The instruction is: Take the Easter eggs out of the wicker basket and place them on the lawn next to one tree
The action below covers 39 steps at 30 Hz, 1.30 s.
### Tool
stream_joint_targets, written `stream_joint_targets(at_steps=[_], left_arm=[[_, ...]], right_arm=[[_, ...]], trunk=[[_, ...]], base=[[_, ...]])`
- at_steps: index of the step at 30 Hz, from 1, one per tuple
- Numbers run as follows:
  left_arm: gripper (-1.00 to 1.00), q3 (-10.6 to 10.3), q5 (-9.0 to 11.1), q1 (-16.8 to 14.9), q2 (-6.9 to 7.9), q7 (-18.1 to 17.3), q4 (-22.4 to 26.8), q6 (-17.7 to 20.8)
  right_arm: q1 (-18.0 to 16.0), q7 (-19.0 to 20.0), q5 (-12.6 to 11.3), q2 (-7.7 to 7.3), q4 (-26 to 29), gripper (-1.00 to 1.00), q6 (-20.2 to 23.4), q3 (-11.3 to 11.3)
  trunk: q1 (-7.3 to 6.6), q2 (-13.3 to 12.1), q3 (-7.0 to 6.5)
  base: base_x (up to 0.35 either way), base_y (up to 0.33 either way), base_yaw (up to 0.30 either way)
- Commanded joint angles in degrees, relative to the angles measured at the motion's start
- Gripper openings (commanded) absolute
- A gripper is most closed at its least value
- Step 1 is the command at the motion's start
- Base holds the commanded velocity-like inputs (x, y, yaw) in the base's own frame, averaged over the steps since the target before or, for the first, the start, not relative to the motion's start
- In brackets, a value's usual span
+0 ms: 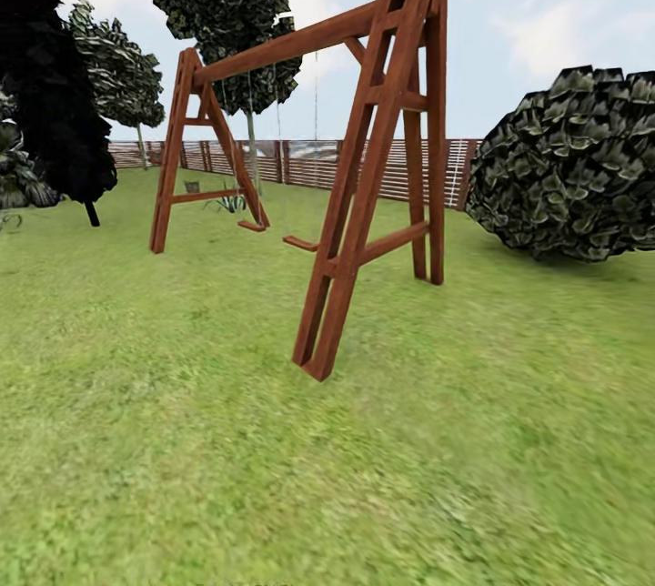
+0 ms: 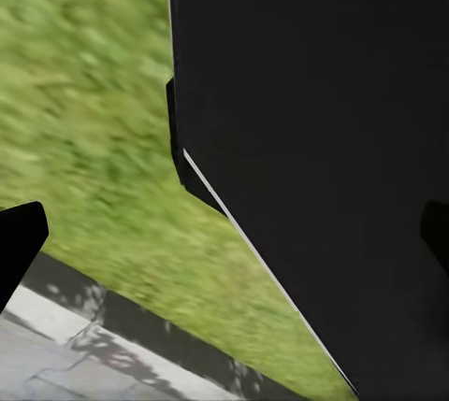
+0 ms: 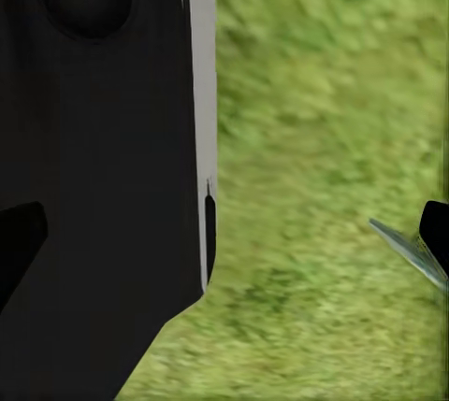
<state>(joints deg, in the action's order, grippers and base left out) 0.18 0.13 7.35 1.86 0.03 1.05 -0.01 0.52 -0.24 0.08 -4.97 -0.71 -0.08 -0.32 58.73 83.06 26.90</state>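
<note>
Robot in transit — head view has lawn [image 1: 273, 477], wooden swing frame [image 1: 364, 158], bush [image 1: 573, 167], a pale-trunked tree [image 1: 252, 140] by the fence [image 1: 309, 163]. Basket and eggs' whereabouts unknown — task apparently barely begun. Both sets of fingers spread, holding nothing.

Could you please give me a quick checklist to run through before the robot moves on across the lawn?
1. Basket or eggs located: not ok; the head view has lawn, swing frame, bush.
2. Candidate tree seen: ok, pale-trunked tree behind the frame.
3. Path ahead: not ok, frame legs stand in the way.
4. Left tool empty: ok, fingertips apart over grass.
5. Right tool empty: ok, likewise.
</note>
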Motion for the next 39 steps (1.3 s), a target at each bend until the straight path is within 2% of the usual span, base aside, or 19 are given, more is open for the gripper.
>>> stream_joint_targets(at_steps=[1, 33, 39], left_arm=[[1.0, 0.04, 0.06, 0.03, 0.05, -0.01, 0.1, -0.06], [1.0, -0.11, -0.26, 0.03, 0.0, -0.14, 1.15, 0.09], [1.0, -0.14, -0.24, 0.03, -0.01, -0.37, 1.15, 0.17]], right_arm=[[0.0, -0.02, 0.01, -0.02, 0.01, 1.0, -0.03, -0.03], [0.0, -0.02, 0.02, 0.01, 0.01, 1.0, -0.03, 0.02], [0.0, -0.02, 0.09, 0.04, 0.01, 1.0, -0.01, 0.12]], trunk=[[0.0, 0.02, 0.03], [0.0, 0.02, 0.03], [0.0, 0.02, 0.03]], base=[[0.0, 0.0, 0.266], [0.0, 0.0, 0.268], [0.229, 0.0, 0.297]])
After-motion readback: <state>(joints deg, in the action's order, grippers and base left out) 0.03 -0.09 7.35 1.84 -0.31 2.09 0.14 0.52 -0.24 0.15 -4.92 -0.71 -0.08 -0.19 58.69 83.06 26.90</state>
